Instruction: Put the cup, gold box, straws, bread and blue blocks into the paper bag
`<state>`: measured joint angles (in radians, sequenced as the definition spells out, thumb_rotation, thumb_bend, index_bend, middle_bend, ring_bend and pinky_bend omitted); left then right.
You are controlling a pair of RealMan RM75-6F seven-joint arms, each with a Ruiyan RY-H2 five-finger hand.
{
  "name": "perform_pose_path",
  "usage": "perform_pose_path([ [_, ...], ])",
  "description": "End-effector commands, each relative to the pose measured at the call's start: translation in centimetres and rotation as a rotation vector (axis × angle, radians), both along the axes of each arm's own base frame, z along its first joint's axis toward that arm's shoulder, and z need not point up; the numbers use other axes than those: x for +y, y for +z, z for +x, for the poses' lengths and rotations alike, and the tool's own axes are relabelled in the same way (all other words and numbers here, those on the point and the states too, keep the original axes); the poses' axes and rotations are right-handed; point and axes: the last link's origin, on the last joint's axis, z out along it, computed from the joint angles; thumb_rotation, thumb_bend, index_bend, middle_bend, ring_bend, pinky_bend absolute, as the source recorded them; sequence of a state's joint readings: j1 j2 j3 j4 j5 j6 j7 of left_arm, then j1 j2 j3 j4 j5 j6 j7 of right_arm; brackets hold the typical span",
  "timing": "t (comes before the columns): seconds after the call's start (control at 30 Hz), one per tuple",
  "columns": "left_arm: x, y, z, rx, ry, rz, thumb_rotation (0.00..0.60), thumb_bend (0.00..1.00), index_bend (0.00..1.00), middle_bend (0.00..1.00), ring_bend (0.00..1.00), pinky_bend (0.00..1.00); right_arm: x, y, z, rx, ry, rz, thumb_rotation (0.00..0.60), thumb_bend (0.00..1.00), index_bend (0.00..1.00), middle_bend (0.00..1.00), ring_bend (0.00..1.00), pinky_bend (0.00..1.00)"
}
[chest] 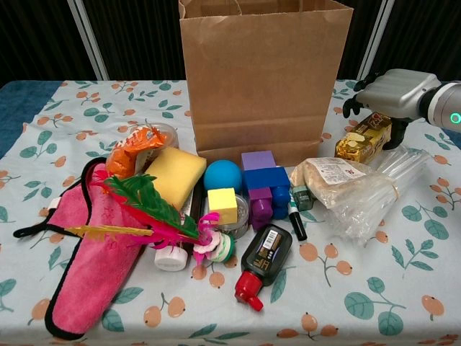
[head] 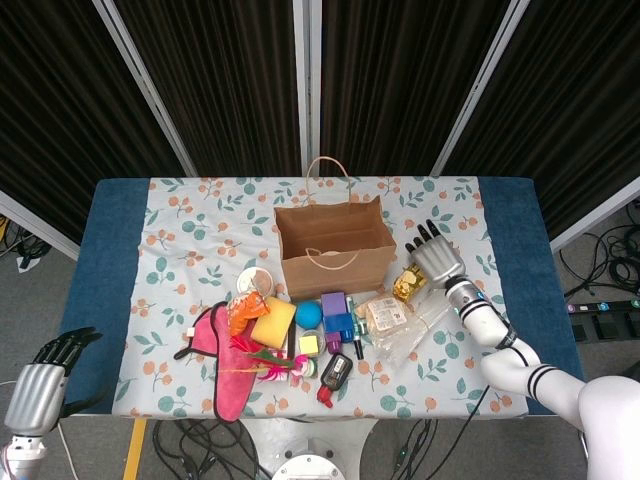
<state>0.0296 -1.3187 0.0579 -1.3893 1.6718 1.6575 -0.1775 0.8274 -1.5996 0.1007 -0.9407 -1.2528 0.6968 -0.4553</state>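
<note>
Looks like a robot test lab, not a home. Walled behind by black pleated curtains [head: 220, 80] hung between slanted metal posts [head: 150, 85]. Floored in plain grey [head: 40, 300], with loose black cables [head: 610, 265] and a power strip [head: 600, 306] past the desk's right edge. Staged with a flowery cloth [head: 190, 225] spread over a blue-topped desk [head: 110, 250].

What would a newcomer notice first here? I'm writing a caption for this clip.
The tall paper bag standing open at mid-table, with a bright clutter before it: a pink cloth on the left, blue blocks in the middle. On the right, the right hand hovers over the gold box.
</note>
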Motion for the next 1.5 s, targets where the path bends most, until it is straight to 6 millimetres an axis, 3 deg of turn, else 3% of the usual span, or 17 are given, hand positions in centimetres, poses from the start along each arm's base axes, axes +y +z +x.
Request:
perform_pose_path([
  [0.03,0.0,0.0,0.0,-0.001,0.003,0.002,0.6,0.17,0.29,0.31,0.21,0.26,-0.1,-0.5,0.0,0.002,-0.003,0.003,0.6,0.04,0.23,0.25,0.07,0.06],
  [0.13,0.0,0.0,-0.1,0.0,0.005,0.0,0.6,0.17,0.29,0.31,0.21,0.26,-0.2,-0.7,-0.1,0.012,-0.006,0.001,0.6,0.04,0.27,0.3,0.14,0.09],
  [0.4,0.0,-0.1,-0.1,0.004,0.004,-0.006,0.6,0.17,0.29,0.31,0.21,0.26,-0.1,-0.7,-0.6,0.015,-0.008,-0.021,0.6,0.11,0.52,0.46,0.33,0.21],
  [0.6,-0.1,-0.1,-0.1,0.005,0.0,-0.008,0.6,0.17,0.29,0.31,0.21,0.26,0.1,1.2,-0.2,-0.044,0.034,-0.085,0.6,0.15,0.61,0.53,0.39,0.28],
  [0.7,-0.1,-0.1,0.0,0.003,-0.003,-0.006,0.6,0.17,0.29,0.31,0.21,0.26,0.3,3.3,0.3,-0.077,0.069,-0.122,0.6,0.16,0.62,0.53,0.4,0.29],
  [0.87,-0.2,-0.3,0.2,0.001,-0.015,-0.013,0.6,0.17,0.29,0.31,0.21,0.26,1.3,8.7,2.1,-0.144,0.15,-0.208,0.6,0.16,0.62,0.53,0.4,0.29],
  [1.1,-0.3,-0.3,0.6,-0.003,-0.028,-0.012,0.6,0.17,0.29,0.31,0.21,0.26,2.9,18.1,6.4,-0.321,0.216,-0.383,0.6,0.16,0.63,0.54,0.4,0.31],
  [1.23,-0.4,-0.4,0.7,-0.008,-0.033,-0.015,0.6,0.17,0.29,0.31,0.21,0.26,4.1,21.6,8.9,-0.449,0.227,-0.455,0.6,0.16,0.64,0.55,0.42,0.33],
  [1.33,-0.5,-0.4,0.8,-0.012,-0.036,-0.02,0.6,0.17,0.29,0.31,0.21,0.26,5.1,22.4,10.9,-0.524,0.226,-0.476,0.6,0.16,0.64,0.56,0.42,0.35],
  [1.5,-0.5,-0.3,0.8,-0.022,-0.037,-0.017,0.6,0.17,0.29,0.31,0.21,0.26,6.6,21.5,14.7,-0.556,0.267,-0.5,0.6,0.16,0.64,0.56,0.42,0.35],
])
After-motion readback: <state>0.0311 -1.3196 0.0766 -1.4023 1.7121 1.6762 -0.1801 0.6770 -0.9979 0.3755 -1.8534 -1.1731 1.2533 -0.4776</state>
